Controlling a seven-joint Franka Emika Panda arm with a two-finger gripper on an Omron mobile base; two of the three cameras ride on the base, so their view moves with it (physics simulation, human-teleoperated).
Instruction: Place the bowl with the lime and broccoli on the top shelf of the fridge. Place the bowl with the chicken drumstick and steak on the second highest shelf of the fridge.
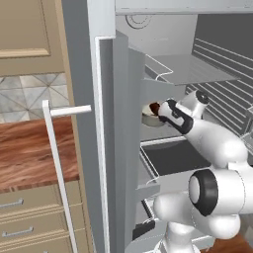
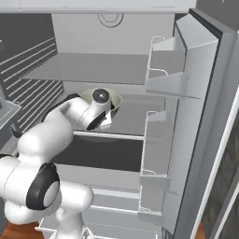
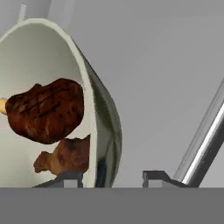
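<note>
Drumstick [image 3: 41,111], bone end toward frame left

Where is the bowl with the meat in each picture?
Left base view: the bowl with the meat peeks out mid-picture, between the door bins and the arm, under the top shelf.
Right base view: its pale rim shows left of centre, behind the arm's wrist, under that shelf.
Hand view: it fills the left side, steak inside.
Shared landmark: the top shelf.
</note>
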